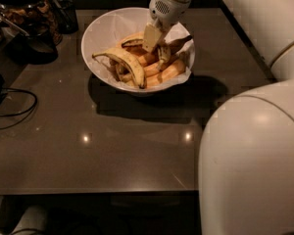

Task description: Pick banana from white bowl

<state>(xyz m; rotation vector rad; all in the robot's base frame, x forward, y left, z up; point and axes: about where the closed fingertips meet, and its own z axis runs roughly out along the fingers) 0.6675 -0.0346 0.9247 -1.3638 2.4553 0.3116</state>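
With the gripper [154,43] low inside the white bowl [99,29], close to the far edge of the bench [112,146]; impossible to tell whether spread or clamped. Finding the banana [165,54] in the bowl just beside the gripper, on the side toward the right edge, dark-backed, long axis running roughly toward the far right corner. Probably calling for lifting next. No readable writing or brand anywhere

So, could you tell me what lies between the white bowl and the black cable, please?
Only bare tabletop lies between the white bowl and the cable, as the camera view shows; the gripper is inside the bowl among the bananas.
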